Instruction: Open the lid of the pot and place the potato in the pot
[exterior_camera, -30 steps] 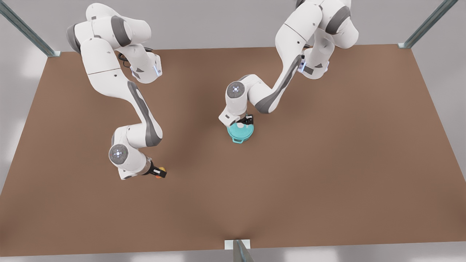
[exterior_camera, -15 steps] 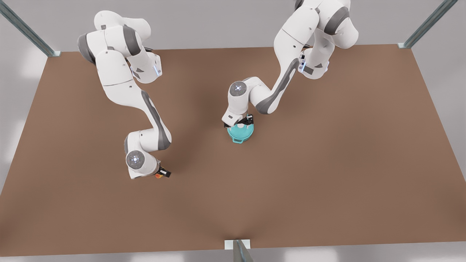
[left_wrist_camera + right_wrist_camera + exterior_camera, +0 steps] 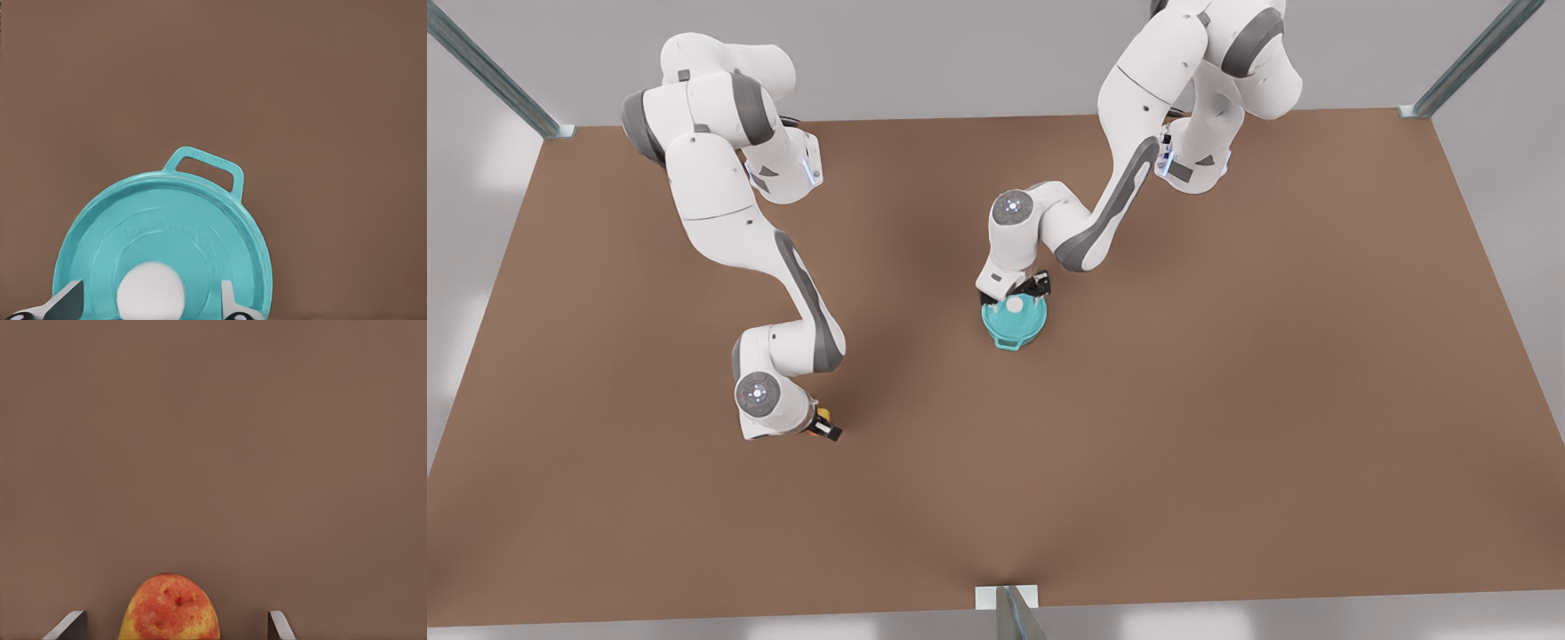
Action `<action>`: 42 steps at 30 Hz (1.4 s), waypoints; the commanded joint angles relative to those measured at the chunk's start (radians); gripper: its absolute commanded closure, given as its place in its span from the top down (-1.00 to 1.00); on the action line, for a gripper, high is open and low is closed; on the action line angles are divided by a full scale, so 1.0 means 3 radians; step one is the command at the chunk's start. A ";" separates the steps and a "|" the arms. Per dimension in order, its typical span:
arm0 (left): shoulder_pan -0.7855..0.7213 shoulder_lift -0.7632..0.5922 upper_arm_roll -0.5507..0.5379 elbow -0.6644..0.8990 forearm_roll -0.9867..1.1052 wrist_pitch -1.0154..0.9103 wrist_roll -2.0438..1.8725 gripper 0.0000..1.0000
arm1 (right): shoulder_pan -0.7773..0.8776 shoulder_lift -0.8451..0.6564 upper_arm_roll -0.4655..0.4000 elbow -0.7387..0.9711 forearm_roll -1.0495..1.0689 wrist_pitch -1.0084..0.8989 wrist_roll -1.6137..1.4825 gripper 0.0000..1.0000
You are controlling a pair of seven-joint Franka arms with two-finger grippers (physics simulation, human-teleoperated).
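The teal pot lid [image 3: 1021, 315] [image 3: 170, 230] lies shut on the teal pot [image 3: 1009, 341], whose loop handle [image 3: 203, 165] sticks out past the rim. My left gripper [image 3: 1023, 293] [image 3: 148, 297] is open just above the lid, one finger on each side of the white knob [image 3: 151, 295] with gaps between them. The yellowish-orange potato [image 3: 824, 414] [image 3: 170, 610], with reddish patches, lies on the brown table at the front view's left. My right gripper [image 3: 823, 427] [image 3: 173, 624] is open over it, fingers wide on either side and apart from it.
The brown table [image 3: 1227, 400] stretches wide around both objects. Metal frame posts [image 3: 1467, 62] stand at its far corners, and a bracket [image 3: 1009, 600] sits at the near edge.
The right arm swung its elbow and wrist toward the table's middle, staying over the potato. The left gripper shifted slightly toward the front view's right, uncovering more of the white knob.
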 commanded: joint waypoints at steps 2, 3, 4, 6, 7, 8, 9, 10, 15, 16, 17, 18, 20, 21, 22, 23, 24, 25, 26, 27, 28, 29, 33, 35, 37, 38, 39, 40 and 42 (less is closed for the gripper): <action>-0.0001 0.0000 -0.0004 -0.0002 0.0024 0.0009 -0.0314 0.51 | 0.0021 0.0017 0.0002 0.0002 0.0013 0.0060 0.0096 1.00; -0.0001 0.0015 0.0001 -0.0002 0.0024 0.0009 -0.0314 0.37 | 0.0021 0.0017 0.0002 -0.0003 0.0013 0.0055 0.0101 1.00; -0.0001 0.0015 0.0001 -0.0002 0.0029 0.0009 -0.0314 0.19 | 0.0021 0.0017 0.0002 -0.0003 0.0033 0.0060 0.0101 1.00; -0.0001 0.0005 0.0001 0.0008 0.0029 -0.0032 -0.0294 -0.07 | 0.0021 0.0012 0.0002 -0.0003 0.0033 0.0055 0.0101 1.00; 0.0004 -0.0005 0.0001 0.0023 0.0029 -0.0094 -0.0258 -0.11 | 0.0021 0.0012 0.0002 -0.0008 0.0033 0.0055 0.0101 0.99; 0.0004 -0.0031 0.0011 0.0034 0.0029 -0.0114 -0.0242 -0.19 | 0.0016 0.0007 -0.0003 -0.0013 0.0033 0.0050 0.0122 0.90; 0.0020 -0.0046 0.0016 0.0115 0.0024 -0.0282 -0.0161 -0.21 | 0.0016 0.0007 -0.0003 -0.0013 0.0033 0.0045 0.0127 0.83; 0.0040 -0.0046 0.0022 0.0274 0.0024 -0.0507 -0.0084 -0.21 | 0.0016 0.0007 -0.0003 -0.0013 0.0033 0.0045 0.0142 0.76; 0.0536 0.0030 0.0180 0.0601 -0.0022 -0.0605 0.0493 -0.21 | 0.0016 -0.0003 -0.0003 -0.0023 0.0033 0.0024 0.0193 0.62; 0.0776 0.0076 0.0180 0.0611 -0.0042 -0.0595 0.0821 -0.21 | 0.0016 -0.0014 -0.0003 -0.0023 0.0033 0.0019 0.0199 0.58; 0.1017 0.0189 0.0180 0.0770 -0.0175 -0.0595 0.1199 -0.21 | 0.0016 -0.0019 -0.0003 -0.0023 0.0033 0.0014 0.0229 0.50; 0.1211 0.0378 0.0180 0.0959 -0.0288 -0.0595 0.1460 -0.20 | 0.0016 -0.0019 0.0002 -0.0024 0.0033 0.0009 0.0229 0.47; 0.1354 0.0812 0.0180 0.1296 -0.0298 -0.0585 0.1578 -0.19 | 0.0016 -0.0044 -0.0003 -0.0034 0.0033 -0.0001 0.0234 0.45; 0.1375 0.0940 0.0180 0.1414 -0.0303 -0.0564 0.1578 -0.15 | 0.0016 -0.0044 -0.0003 -0.0034 0.0033 -0.0006 0.0234 0.42; 0.1400 0.0981 0.0170 0.1476 -0.0303 -0.0559 0.1578 -0.12 | 0.0016 -0.0044 -0.0003 -0.0034 0.0033 -0.0001 0.0240 0.39; 0.1411 0.0981 0.0175 0.1496 -0.0370 -0.0549 0.1583 0.03 | 0.0016 -0.0044 0.0002 -0.0034 0.0033 -0.0001 0.0250 0.33; 0.1406 0.0981 0.0175 0.1506 -0.0370 -0.0538 0.1624 0.89 | 0.0016 -0.0044 -0.0003 -0.0034 0.0033 -0.0001 0.0250 0.33; 0.1406 0.0981 0.0175 0.1511 -0.0364 -0.0533 0.1644 1.00 | 0.0016 -0.0044 0.0002 -0.0034 0.0038 -0.0001 0.0250 0.30; 0.1406 0.0976 0.0175 0.1516 -0.0349 -0.0533 0.1675 1.00 | 0.0016 -0.0044 -0.0003 -0.0034 0.0033 -0.0001 0.0286 0.25; 0.1421 0.0946 0.0195 0.1578 -0.0375 -0.0569 0.1762 1.00 | 0.0016 -0.0044 0.0002 -0.0034 0.0033 -0.0001 0.0286 0.20; 0.1487 0.0869 0.0201 0.1614 -0.0436 -0.0615 0.1787 1.00 | 0.0016 -0.0044 -0.0003 -0.0034 0.0033 -0.0006 0.0286 0.19; 0.1717 0.0537 0.0160 0.1619 -0.0574 -0.1140 0.2348 1.00 | 0.0016 -0.0044 -0.0003 -0.0034 0.0033 -0.0001 0.0286 0.16; 0.2668 -0.0765 0.0277 0.1453 -0.1152 -0.2723 0.4201 1.00 | 0.0016 -0.0100 -0.0003 -0.0034 0.0038 -0.0057 0.0286 0.11; 0.2653 -0.1228 0.0272 0.0912 -0.1137 -0.2256 0.4150 1.00 | 0.0016 -0.0116 -0.0003 -0.0039 0.0033 -0.0073 0.0286 0.11; 0.2617 -0.1146 0.0252 0.1077 -0.1090 -0.2303 0.4109 1.00 | 0.0016 -0.0141 -0.0003 -0.0039 0.0038 -0.0073 0.0286 0.11; 0.2633 -0.1141 0.0252 0.1113 -0.1096 -0.2303 0.4129 1.00 | 0.0016 -0.0157 -0.0003 -0.0039 0.0038 -0.0073 0.0291 0.09; 0.2622 -0.1049 0.0252 0.1113 -0.1080 -0.2303 0.4124 1.00 | 0.0016 -0.0162 -0.0003 -0.0044 0.0038 -0.0078 0.0291 0.09; 0.2623 -0.1043 0.0252 0.1118 -0.1060 -0.2292 0.4124 1.00 | 0.0016 -0.0182 0.0002 -0.0044 0.0038 -0.0113 0.0291 0.09; 0.2612 -0.1033 0.0247 0.1118 -0.1050 -0.2267 0.4119 1.00 | 0.0016 -0.0213 0.0007 -0.0044 0.0074 -0.0129 0.0296 0.08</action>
